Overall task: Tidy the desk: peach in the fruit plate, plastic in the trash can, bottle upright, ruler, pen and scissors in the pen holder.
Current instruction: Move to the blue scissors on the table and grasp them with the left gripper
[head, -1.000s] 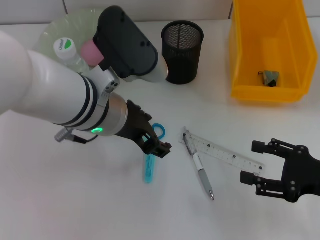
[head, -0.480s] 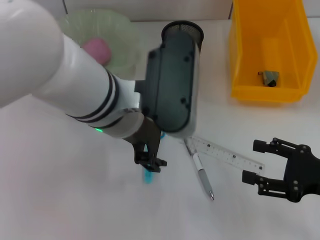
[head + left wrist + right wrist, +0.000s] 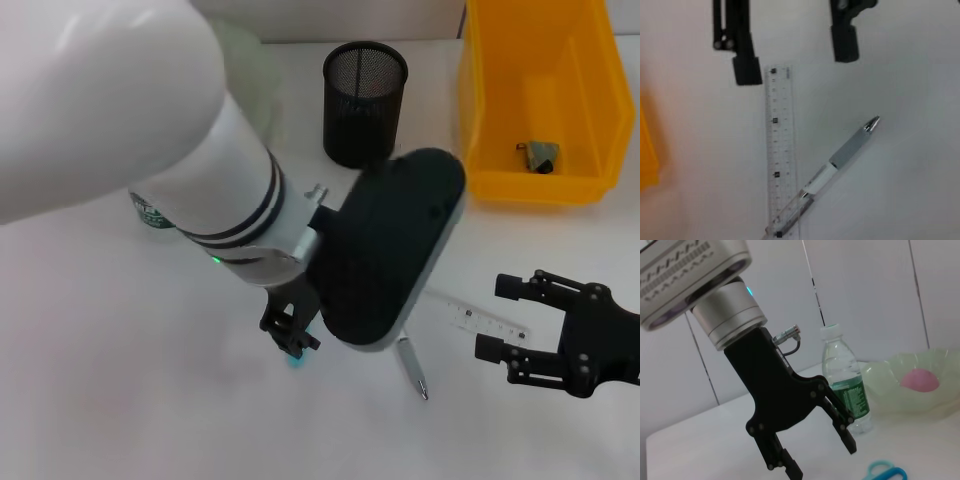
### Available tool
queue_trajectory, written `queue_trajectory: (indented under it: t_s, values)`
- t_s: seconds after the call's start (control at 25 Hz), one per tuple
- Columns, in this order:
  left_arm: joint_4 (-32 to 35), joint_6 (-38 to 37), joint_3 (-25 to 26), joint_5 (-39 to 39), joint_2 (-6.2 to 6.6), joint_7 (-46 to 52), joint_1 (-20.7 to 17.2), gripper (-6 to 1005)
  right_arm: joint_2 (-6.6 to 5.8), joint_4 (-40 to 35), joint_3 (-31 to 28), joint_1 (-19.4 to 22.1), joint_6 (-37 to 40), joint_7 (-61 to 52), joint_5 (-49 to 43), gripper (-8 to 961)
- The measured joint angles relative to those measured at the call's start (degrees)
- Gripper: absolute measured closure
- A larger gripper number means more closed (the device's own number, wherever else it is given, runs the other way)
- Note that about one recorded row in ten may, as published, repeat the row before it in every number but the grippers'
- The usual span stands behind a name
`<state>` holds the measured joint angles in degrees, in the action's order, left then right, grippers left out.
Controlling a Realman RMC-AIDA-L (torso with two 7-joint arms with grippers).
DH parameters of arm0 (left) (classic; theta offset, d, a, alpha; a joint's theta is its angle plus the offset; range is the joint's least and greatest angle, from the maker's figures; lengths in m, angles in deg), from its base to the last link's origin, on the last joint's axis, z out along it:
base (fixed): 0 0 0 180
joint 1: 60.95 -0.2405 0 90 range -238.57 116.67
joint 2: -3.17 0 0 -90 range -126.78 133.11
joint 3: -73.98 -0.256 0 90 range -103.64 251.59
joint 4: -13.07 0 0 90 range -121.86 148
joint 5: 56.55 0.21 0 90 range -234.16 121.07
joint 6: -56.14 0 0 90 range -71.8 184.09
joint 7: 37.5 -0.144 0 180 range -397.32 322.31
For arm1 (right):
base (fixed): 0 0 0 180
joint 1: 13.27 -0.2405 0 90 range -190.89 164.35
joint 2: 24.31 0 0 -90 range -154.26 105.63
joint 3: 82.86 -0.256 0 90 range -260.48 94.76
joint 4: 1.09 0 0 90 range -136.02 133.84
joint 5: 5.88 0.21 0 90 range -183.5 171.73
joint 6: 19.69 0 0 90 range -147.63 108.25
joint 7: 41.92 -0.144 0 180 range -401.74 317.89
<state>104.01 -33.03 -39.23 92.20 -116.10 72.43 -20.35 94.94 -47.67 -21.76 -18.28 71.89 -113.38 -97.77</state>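
Black mesh is forming the pen holder (image 3: 365, 103), which is standing upright on the white desk (image 3: 120, 400) and serving here as the reference point. The left gripper (image 3: 291, 335) is hanging nearer the robot than the pen holder and to its left, with its fingers spread apart and pointing down over the blue scissors (image 3: 295, 357), of which only a small tip is showing in the head view; in the right wrist view the scissors' handle loops (image 3: 886, 472) are lying on the desk near those fingertips. The ruler (image 3: 779, 150) and the pen (image 3: 840, 157) are lying flat on the desk on the robot's side of the pen holder, the pen crossing one end of the ruler. The right gripper (image 3: 520, 325) is hovering low, nearer the robot than the pen holder and well to its right, with its fingers parted just off the ruler's far end. The bottle (image 3: 846, 385) is standing upright with its cap on, left of the pen holder. The pink peach (image 3: 920, 378) is sitting in the translucent fruit plate (image 3: 890, 390) beside the bottle. The yellow trash can (image 3: 535, 95) is sitting to the right of the pen holder, holding a small crumpled piece of plastic (image 3: 541, 155).
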Motion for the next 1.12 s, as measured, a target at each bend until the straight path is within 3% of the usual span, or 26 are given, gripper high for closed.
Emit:
queue_trajectory:
  t_s: [0.24,0.56,0.64,0.84,1.12]
  values:
    - [-3.2,-0.1,-6.2,-0.7,0.39,-2.2,5.1,196,0.01,2.6,-1.6,-0.9,1.3,0.7,0.0,127]
    - [-3.2,-0.5,-8.3,-2.1,1.02,-6.4,9.1,197,-0.06,5.7,-1.6,-2.1,1.2,0.8,-0.3,127]
    - [-3.9,-0.4,-8.9,-3.7,1.76,-8.5,10.9,197,-0.02,7.2,-1.5,-2.8,0.9,0.9,-0.3,127]
    - [-8.2,-0.3,-8.2,-5.8,2.47,-14.6,13.4,195,-0.01,10.9,-1.6,-4.9,0.6,1.5,-0.2,127]
    - [-11.7,1.2,-6.0,-7.4,2.86,-24.0,13.7,196,-0.13,12.4,-2.1,-6.0,0.5,1.7,-0.2,128]
